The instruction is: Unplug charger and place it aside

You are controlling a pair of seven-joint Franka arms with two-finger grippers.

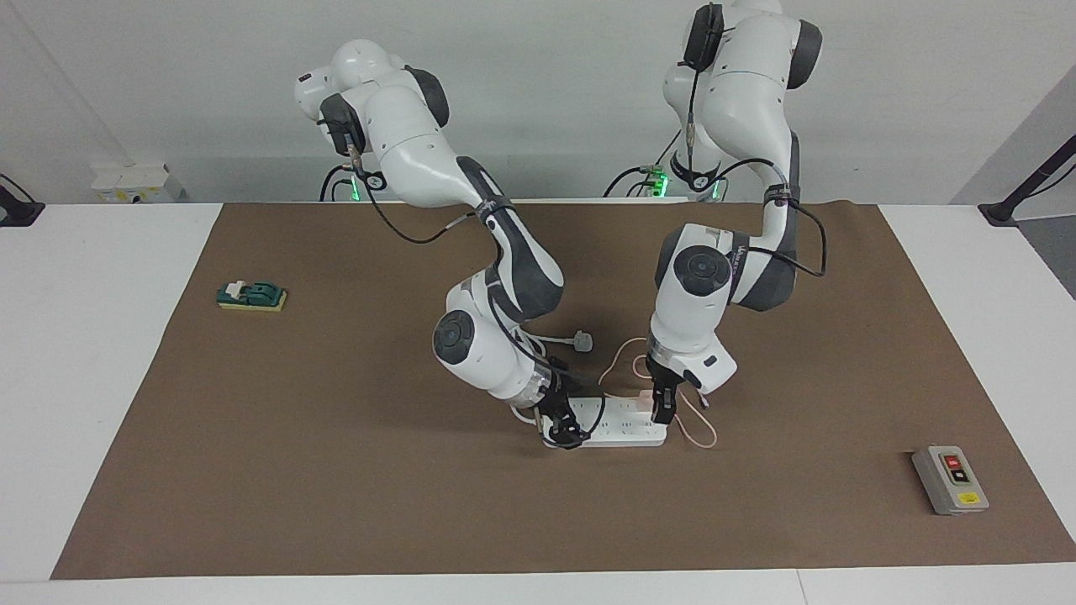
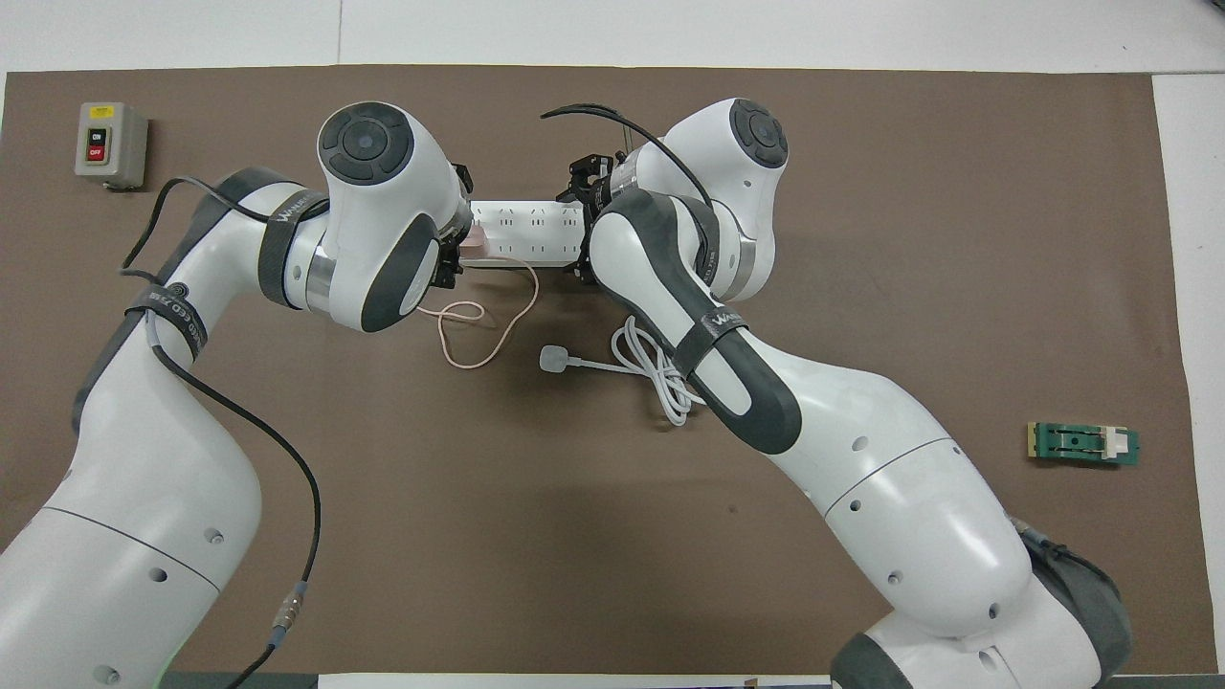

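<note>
Charger (image 1: 646, 392) plugged into the white power strip (image 1: 618, 424) at the strip's end toward the left arm; mid-table on the brown mat (image 1: 336, 470). Its thin pink cable (image 2: 478, 330) loops on the mat nearer the robots than the strip, another loop trailing past the strip's end.

Left gripper (image 1: 661, 409) down at the charger, fingers either side of the pink cube; can't tell if the jaws are actually pinching it, wrist blocks the overhead view.

Right gripper (image 1: 561, 428) down on the strip's other end, toward the right arm. Its jaws are spread.

Strip's white cord (image 2: 656, 368) bunched on the mat nearer the robots, white plug (image 2: 553, 359) lying loose beside it.

Grey switch box (image 2: 111, 144) toward the left arm's end, farther from the robots than the strip: readable "ON" and "OFF", yellow label above, text too small. Green block (image 2: 1083, 444) toward the right arm's end. Arm straps (image 2: 287, 206) carry lettering, not clearly readable.
</note>
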